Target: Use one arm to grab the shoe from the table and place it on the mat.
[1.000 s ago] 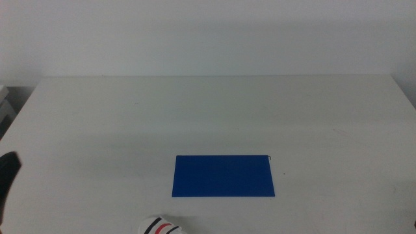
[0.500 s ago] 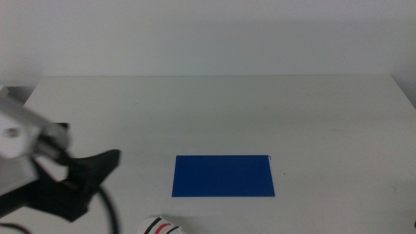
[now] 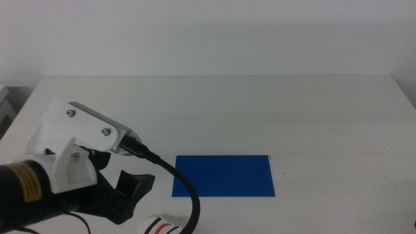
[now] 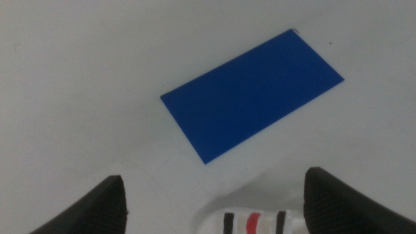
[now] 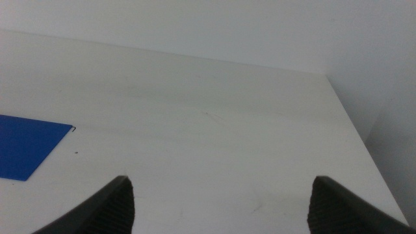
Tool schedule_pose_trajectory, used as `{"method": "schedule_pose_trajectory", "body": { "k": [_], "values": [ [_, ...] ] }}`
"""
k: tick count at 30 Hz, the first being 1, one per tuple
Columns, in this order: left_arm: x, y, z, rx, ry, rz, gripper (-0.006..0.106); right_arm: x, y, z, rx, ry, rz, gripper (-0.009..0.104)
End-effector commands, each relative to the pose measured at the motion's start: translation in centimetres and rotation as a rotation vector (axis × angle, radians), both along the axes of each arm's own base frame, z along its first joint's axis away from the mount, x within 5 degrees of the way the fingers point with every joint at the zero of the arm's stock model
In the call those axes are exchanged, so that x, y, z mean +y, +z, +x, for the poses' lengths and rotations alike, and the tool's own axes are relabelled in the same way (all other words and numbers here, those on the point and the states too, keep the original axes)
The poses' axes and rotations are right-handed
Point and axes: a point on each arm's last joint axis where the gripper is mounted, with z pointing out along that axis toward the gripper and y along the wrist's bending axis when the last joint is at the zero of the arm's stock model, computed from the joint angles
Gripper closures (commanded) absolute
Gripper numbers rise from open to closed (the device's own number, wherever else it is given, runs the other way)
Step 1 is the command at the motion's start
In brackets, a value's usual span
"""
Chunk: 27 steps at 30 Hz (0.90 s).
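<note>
The deep-blue mat (image 3: 223,175) lies flat on the white table (image 3: 260,110), near its front middle. The white shoe (image 3: 160,227) with black and red straps sits at the bottom edge of the middle view, just left of the mat; only its top shows. My left arm (image 3: 71,169) reaches in from the left, its open gripper (image 3: 133,192) just above and left of the shoe. In the left wrist view the open left gripper (image 4: 218,203) frames the shoe (image 4: 257,221), with the mat (image 4: 252,93) beyond. My right gripper (image 5: 221,205) is open and empty over the table's right side.
The table's far edge meets a plain white wall (image 3: 208,32). A pale object (image 3: 5,104) stands off the table's left edge. The right wrist view shows a corner of the mat (image 5: 29,146) and the table's right edge (image 5: 354,136).
My left arm has swung in from the left edge to above the shoe, now filling the lower left of the middle view. The shoe and mat have not moved.
</note>
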Motion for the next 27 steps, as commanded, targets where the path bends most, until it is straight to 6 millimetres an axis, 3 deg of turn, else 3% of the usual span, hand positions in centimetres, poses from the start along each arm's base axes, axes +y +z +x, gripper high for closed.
{"method": "schedule_pose_trajectory", "body": {
  "k": [1,13,19,27],
  "values": [
    [-0.4,1.6,0.3,-0.063,0.001,-0.062,0.007,0.0,0.5,0.1,-0.066,0.001,-0.018,0.017],
    [-0.2,1.1,0.0,0.004,0.008,-0.038,0.007,0.0,0.5,0.1,-0.066,0.001,-0.018,0.017],
    [-0.3,1.8,0.1,-0.01,-0.009,-0.02,0.007,0.0,0.5,0.1,-0.066,0.001,-0.018,0.017],
    [-1.5,2.9,1.8,0.106,-0.132,0.211,0.007,0.0,0.5,0.1,-0.066,0.001,-0.018,0.017]
  ]
}}
